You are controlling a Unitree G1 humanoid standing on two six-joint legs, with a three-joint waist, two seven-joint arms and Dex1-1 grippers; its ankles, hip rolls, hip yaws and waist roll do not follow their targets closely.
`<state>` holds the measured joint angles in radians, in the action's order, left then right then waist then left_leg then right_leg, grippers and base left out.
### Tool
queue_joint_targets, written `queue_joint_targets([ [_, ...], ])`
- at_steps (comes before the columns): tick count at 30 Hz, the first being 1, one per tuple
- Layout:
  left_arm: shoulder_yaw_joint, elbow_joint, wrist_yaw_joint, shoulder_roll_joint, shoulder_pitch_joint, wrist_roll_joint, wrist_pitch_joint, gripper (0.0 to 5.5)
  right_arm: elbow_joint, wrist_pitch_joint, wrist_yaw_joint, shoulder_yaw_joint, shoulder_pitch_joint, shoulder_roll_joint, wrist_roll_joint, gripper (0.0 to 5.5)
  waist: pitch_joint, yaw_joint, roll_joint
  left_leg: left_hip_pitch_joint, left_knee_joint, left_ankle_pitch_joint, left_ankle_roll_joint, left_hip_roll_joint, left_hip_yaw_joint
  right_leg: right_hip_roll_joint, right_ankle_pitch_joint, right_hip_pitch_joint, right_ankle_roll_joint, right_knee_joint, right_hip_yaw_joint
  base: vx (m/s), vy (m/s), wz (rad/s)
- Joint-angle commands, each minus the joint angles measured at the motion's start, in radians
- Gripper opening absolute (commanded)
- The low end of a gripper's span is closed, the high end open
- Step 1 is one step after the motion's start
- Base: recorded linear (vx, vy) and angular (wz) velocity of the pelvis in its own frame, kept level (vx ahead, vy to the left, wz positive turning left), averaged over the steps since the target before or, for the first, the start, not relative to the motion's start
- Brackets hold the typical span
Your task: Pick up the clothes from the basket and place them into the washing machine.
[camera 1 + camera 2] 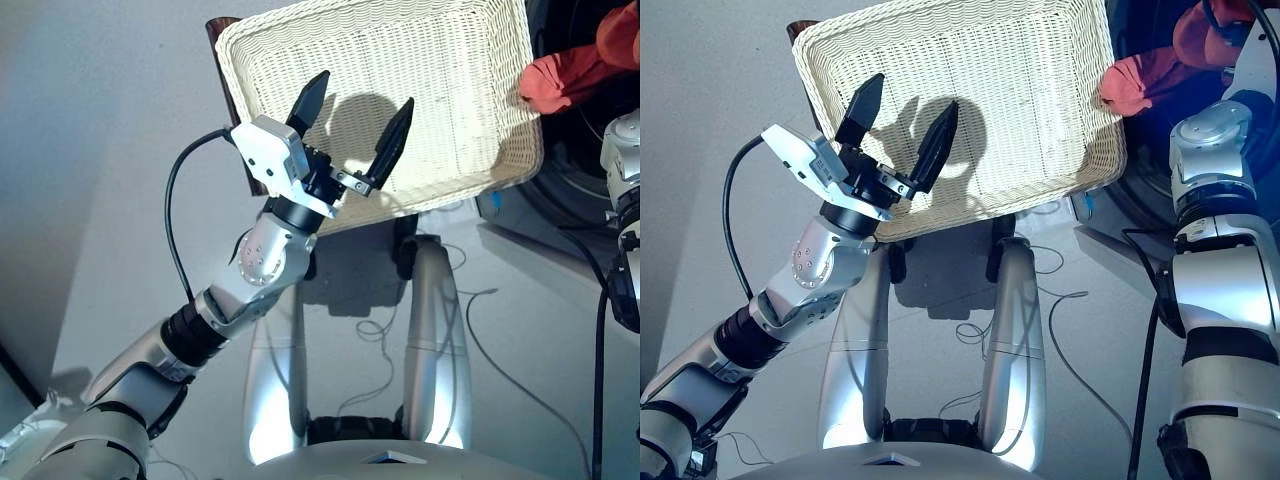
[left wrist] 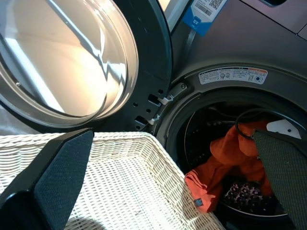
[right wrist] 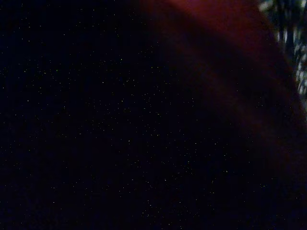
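The cream wicker basket [image 1: 450, 100] holds no cloth. My left gripper [image 1: 365, 90] hovers open just above its near side, nothing between its fingers [image 2: 57, 177]. A coral red garment [image 1: 560, 78] hangs over the lip of the washing machine [image 2: 230, 91] porthole, partly inside the dark drum, just past the basket's right corner. My right arm [image 1: 1210, 200] reaches up into that opening. Its gripper is hidden by the red cloth, and the right wrist view is almost black with a red tinge. No navy garment shows.
The washer's glass door [image 2: 62, 57] stands swung open beside the basket. A dark brown stand [image 1: 222, 35] shows under the basket's far left corner. Thin cables [image 1: 380, 330] lie on the grey floor below the basket.
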<state>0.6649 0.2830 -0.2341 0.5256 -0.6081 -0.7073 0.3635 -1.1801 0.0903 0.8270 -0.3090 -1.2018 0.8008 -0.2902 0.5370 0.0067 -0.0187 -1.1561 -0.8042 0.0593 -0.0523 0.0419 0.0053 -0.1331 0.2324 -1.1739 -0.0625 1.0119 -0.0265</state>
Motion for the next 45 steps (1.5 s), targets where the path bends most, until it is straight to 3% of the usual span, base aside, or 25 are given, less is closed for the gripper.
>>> queue_joint_targets([
  [1,-0.010,0.119,0.021,-0.022,0.014,-0.001,0.049,5.50,-0.020,0.091,-0.034,0.026,-0.064,0.158,-0.134,5.50,-0.017,-0.006,-0.023,0.062,0.009,0.024,-0.027,0.024,0.044,0.048,0.008,0.056,-0.001,-0.014,-0.006,0.000,0.000,0.000],
  [14,-0.021,0.123,0.019,-0.035,0.031,-0.020,0.034,5.50,0.079,0.182,-0.122,0.086,0.006,0.037,-0.301,5.50,-0.017,-0.019,-0.013,0.057,0.011,0.028,-0.023,0.030,0.057,0.055,-0.001,0.053,-0.001,-0.027,-0.012,0.000,0.000,0.000],
  [18,-0.036,0.118,0.023,-0.026,0.039,-0.024,0.022,5.50,0.101,0.125,-0.269,0.016,0.043,-0.012,-0.336,5.50,-0.017,-0.027,0.000,0.051,0.016,0.024,-0.022,0.033,0.061,0.057,-0.010,0.043,0.003,-0.032,-0.013,0.000,0.000,0.000],
  [20,-0.032,0.122,0.025,-0.027,0.048,-0.035,0.015,5.50,0.097,0.146,-0.257,0.034,0.029,-0.043,-0.397,5.50,-0.017,-0.028,0.003,0.053,0.020,0.024,-0.022,0.034,0.062,0.058,-0.014,0.046,0.003,-0.039,-0.014,0.000,0.000,0.000],
  [25,-0.048,0.129,0.016,-0.027,0.070,-0.048,0.001,5.50,0.146,0.144,-0.260,0.022,0.057,-0.088,-0.371,5.50,-0.017,-0.032,0.007,0.051,0.022,0.021,-0.022,0.037,0.067,0.060,-0.016,0.046,0.004,-0.045,-0.015,0.000,0.000,0.000],
  [33,-0.082,0.059,0.015,-0.040,0.117,-0.040,-0.019,5.50,0.610,0.192,-0.374,-0.005,0.379,-0.189,-0.300,5.50,-0.017,-0.046,0.024,0.102,0.085,-0.008,-0.019,0.041,0.074,0.054,-0.033,0.098,0.006,-0.098,-0.012,0.000,0.000,0.000],
  [38,-0.111,0.010,0.010,-0.038,0.167,-0.045,-0.025,5.50,0.720,0.229,-0.316,0.065,0.572,-0.336,-0.270,5.50,-0.017,-0.048,0.017,0.197,0.180,-0.031,-0.018,0.044,0.084,0.047,-0.059,0.184,0.003,-0.185,-0.010,0.000,0.000,0.000],
  [45,-0.163,-0.030,0.041,-0.032,0.263,-0.050,-0.055,5.50,0.842,0.233,-0.412,0.060,0.809,-0.441,-0.329,5.50,-0.017,-0.056,0.010,0.371,0.319,-0.066,-0.019,0.038,0.094,0.035,-0.095,0.350,-0.009,-0.310,-0.004,0.018,0.003,-0.003],
])
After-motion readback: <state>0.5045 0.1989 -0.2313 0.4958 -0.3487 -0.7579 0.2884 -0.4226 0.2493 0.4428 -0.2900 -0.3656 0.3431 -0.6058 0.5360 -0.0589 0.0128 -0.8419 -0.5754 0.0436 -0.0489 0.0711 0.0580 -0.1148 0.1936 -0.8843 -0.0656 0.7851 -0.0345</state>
